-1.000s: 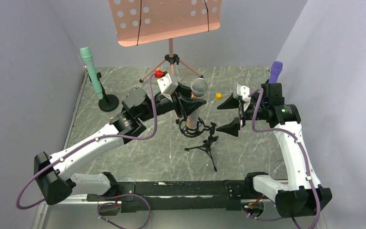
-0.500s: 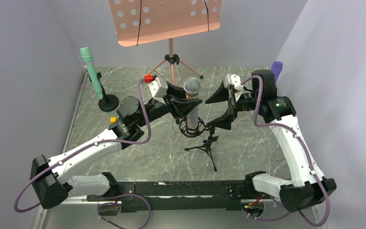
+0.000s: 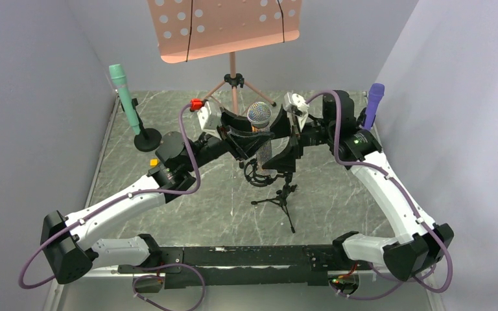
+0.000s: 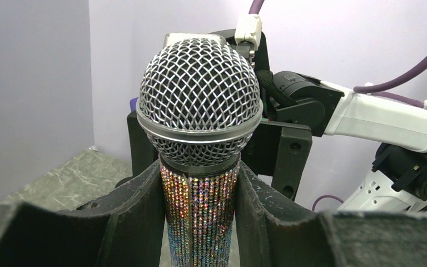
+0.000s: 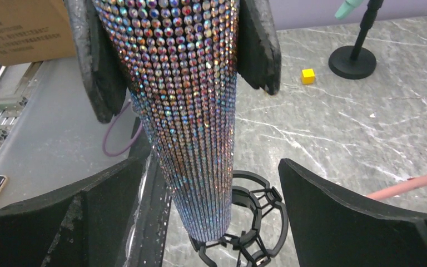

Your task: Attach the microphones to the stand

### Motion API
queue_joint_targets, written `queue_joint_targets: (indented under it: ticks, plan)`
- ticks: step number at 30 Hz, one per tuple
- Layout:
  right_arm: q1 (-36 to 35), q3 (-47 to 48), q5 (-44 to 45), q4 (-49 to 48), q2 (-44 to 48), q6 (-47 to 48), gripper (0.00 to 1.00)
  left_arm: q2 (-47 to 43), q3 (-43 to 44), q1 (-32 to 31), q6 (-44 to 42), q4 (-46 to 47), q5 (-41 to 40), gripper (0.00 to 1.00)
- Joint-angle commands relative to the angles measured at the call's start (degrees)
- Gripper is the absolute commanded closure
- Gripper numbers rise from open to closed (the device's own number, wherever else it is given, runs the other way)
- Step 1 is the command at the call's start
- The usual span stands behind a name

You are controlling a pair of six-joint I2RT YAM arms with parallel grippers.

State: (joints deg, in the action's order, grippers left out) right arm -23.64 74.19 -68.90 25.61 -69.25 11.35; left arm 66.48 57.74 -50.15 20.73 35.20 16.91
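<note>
A marble-patterned table [image 3: 337,201] is closed in by grey walls on the left [image 3: 32,129], the right [image 3: 467,129] and behind, so open room lies mostly in the near middle, between the two arms.

At the table's centre, the left gripper [image 3: 254,135] is clamped on the glittery silver microphone [image 3: 259,115], holding it upright just under its grey mesh head. The right gripper [image 3: 285,141] stands wide apart around the same microphone's body, lower down, with gaps on both sides.

Directly under the microphone is a black ring-shaped shock mount [image 3: 259,175] on a small tripod [image 3: 284,197]. The microphone's tail reaches the ring; I cannot tell whether it is inside.

The mint green microphone [image 3: 122,91] leans in a round-based stand at the far left, close to the wall. The purple microphone [image 3: 374,103] stands at the far right, just behind the right arm. A pink music stand [image 3: 224,26] overhangs the back.

The left wrist view shows the pads [image 4: 139,211] pressed against the glitter. The right wrist view shows a yellow cube [image 5: 308,75] near the round base, and a cardboard box [image 5: 16,28] beyond the table edge.
</note>
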Motion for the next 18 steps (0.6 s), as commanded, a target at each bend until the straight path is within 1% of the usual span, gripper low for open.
queue_joint_targets:
  ticks: [1, 3, 7, 9, 11, 15, 17, 18]
  plan:
    - [-1.8, 1.5, 1.0, -4.4, -0.2, -4.6, 0.02, -0.2, 3.6, 0.0, 0.9, 1.5, 1.4, 1.00]
    - [-2.2, 0.3, 0.3, -7.8, -0.5, -8.1, 0.04, -0.2, 3.3, 0.0, 1.2, 1.8, 1.6, 1.00]
    - [-2.3, -4.0, -1.5, -17.5, 0.0, -17.8, 0.20, -0.7, 2.6, 0.0, 1.2, 2.4, 1.1, 1.00]
    - [-2.3, -6.0, -1.6, -20.9, 0.5, -20.9, 0.31, -0.9, 2.5, 0.0, 1.2, 2.3, 1.1, 1.00]
    - [-2.3, -7.4, -1.7, -22.3, 0.9, -22.0, 0.44, -1.1, 2.4, -0.1, 1.2, 2.2, 1.1, 1.00]
    - [-2.3, -8.6, -1.6, -23.0, 1.4, -21.9, 0.75, -1.6, 2.3, 0.0, 1.7, 1.8, 1.3, 1.00]
    - [-2.3, -8.2, -1.7, -21.7, 1.4, -20.9, 0.85, -1.8, 2.3, 0.0, 2.3, 1.0, 1.5, 0.97]
    - [-2.3, -7.8, -1.7, -20.8, 1.3, -20.2, 0.88, -2.0, 2.2, 0.0, 2.7, 0.3, 1.6, 0.91]
